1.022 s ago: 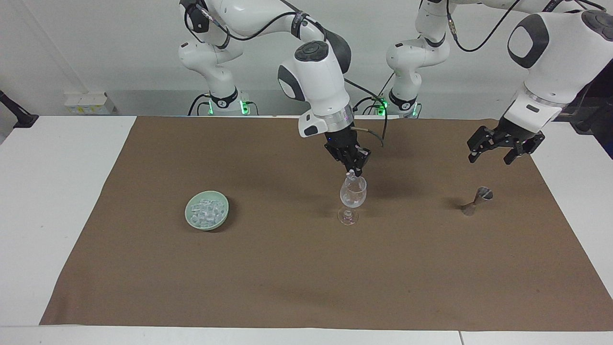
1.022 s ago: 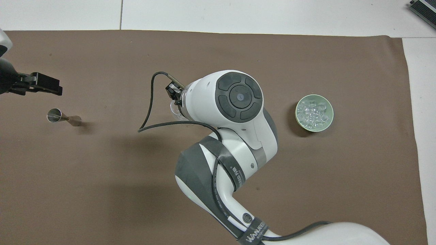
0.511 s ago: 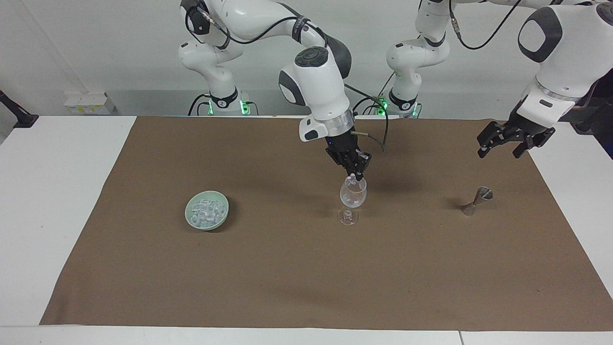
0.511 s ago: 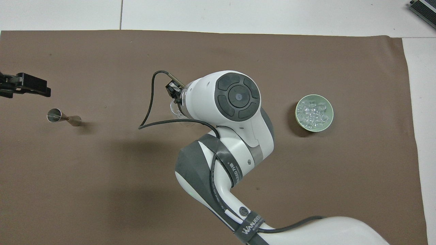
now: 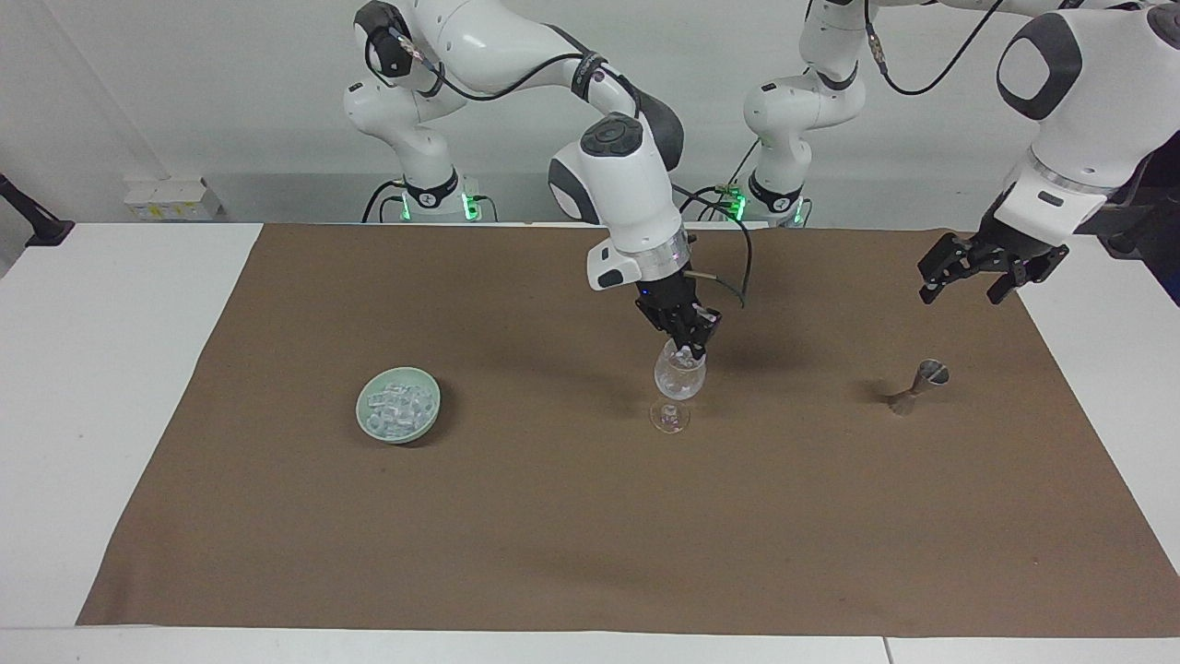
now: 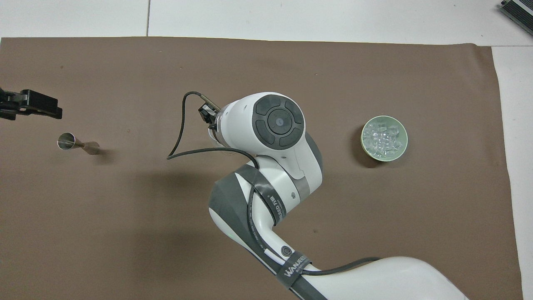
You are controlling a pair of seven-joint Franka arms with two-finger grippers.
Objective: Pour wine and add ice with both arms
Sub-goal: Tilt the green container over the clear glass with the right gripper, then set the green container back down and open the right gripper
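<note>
A clear stemmed wine glass (image 5: 679,378) stands mid-mat. My right gripper (image 5: 689,349) hangs at its mouth, shut on a small ice cube at the rim. In the overhead view the right arm covers the gripper and most of the glass (image 6: 214,141). The ice (image 5: 398,404) lies heaped in a pale green bowl (image 5: 369,420) toward the right arm's end; the ice (image 6: 383,136) and the bowl (image 6: 366,146) also show in the overhead view. My left gripper (image 5: 964,289) is open and empty in the air over the mat, above and apart from a metal jigger (image 5: 913,387); it also shows in the overhead view (image 6: 41,109).
The jigger (image 6: 77,143) stands upright toward the left arm's end. A brown mat (image 5: 553,535) covers the white table (image 5: 111,387). A black cable (image 6: 181,129) loops from the right wrist beside the glass.
My right gripper has sunk with the ice cube from just above the glass to its mouth. My left gripper rose and drew back from the jigger, then held still.
</note>
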